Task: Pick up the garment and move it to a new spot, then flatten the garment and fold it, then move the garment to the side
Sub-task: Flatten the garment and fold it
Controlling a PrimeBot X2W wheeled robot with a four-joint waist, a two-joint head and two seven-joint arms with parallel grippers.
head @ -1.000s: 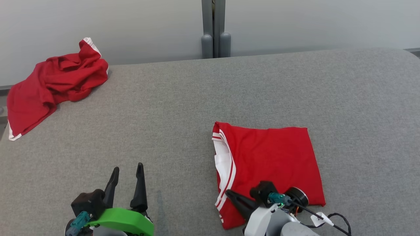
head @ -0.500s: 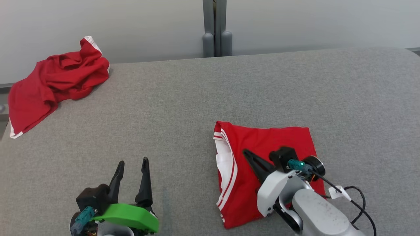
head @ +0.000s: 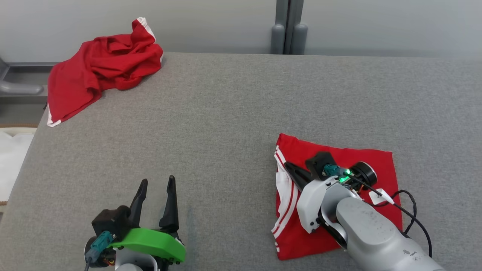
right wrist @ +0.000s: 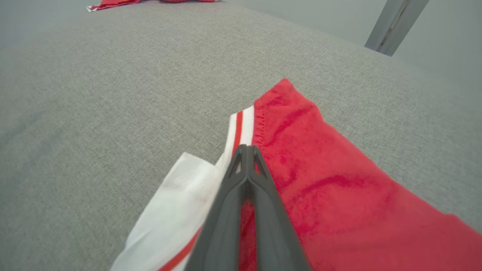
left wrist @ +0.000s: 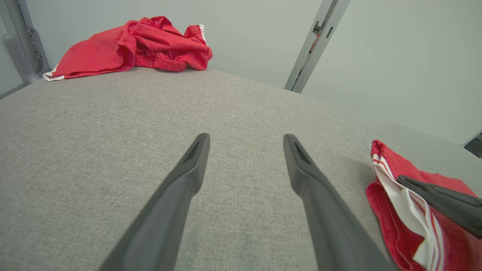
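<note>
Noting right gripper (head: 289,166) directly over the folded red garment (head: 301,150), near-right on the grey table (head: 226,113): fingers pressed together, gripping nothing, tips at its white-striped left edge. Left gripper (head: 158,180) spread wide, empty, well apart leftward. Right arm is nearer.

Left gripper spread wide, right gripper pinched shut.

The left gripper (head: 157,180) sits at the lower left of the head view. Its two dark fingers (left wrist: 188,177) are parted and point forward, and a green cover (head: 150,244) sits over its wrist. The right gripper (head: 288,165) has its fingers pressed together with no gap, angled forward and to the left. Its pale grey forearm (head: 372,233) reaches in from the lower right.
</note>
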